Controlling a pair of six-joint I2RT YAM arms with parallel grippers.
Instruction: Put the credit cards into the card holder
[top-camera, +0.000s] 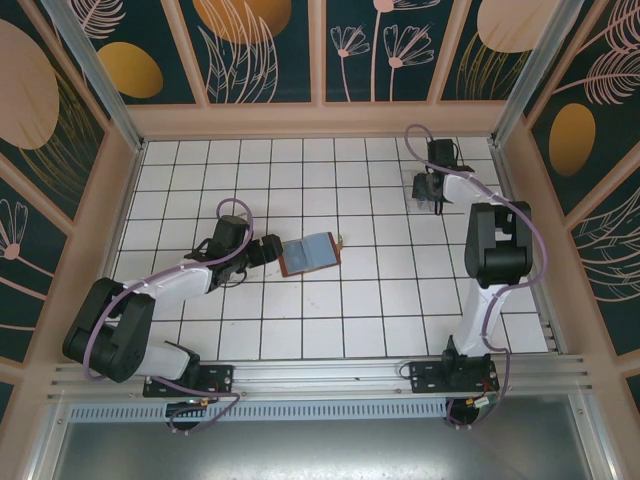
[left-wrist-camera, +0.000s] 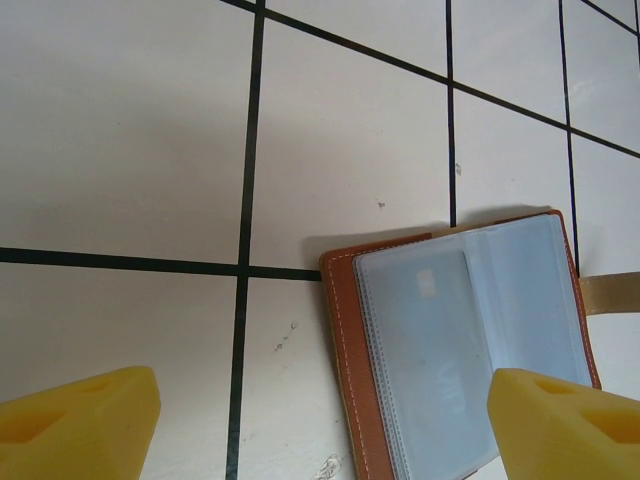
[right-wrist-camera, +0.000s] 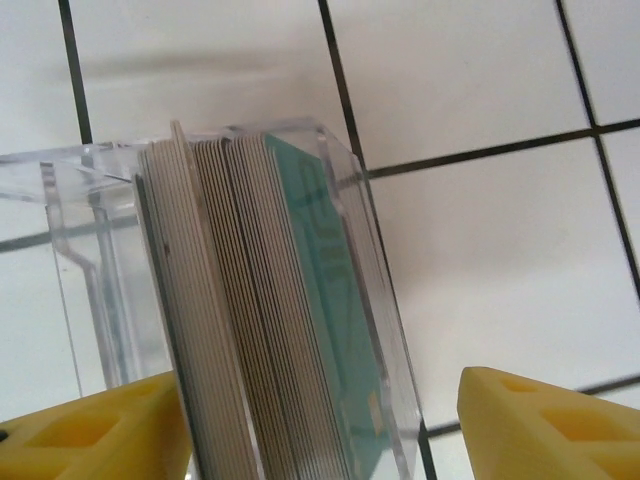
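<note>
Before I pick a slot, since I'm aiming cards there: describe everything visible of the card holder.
The card holder lies open and flat near the middle of the white tiled table. Reddish-brown, leather-looking cover with pale edge stitching; clear blue-grey plastic sleeves inside; a tan strap juts from one side. The left gripper, open, hovers at its edge; contact unclear.

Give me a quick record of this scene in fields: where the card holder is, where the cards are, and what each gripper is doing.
card holder: lying open on the tiled table, clear sleeves up
credit cards: stacked on edge in a clear box, a teal one at one end
left gripper: open, at the card holder's edge
right gripper: open, over the box
</note>
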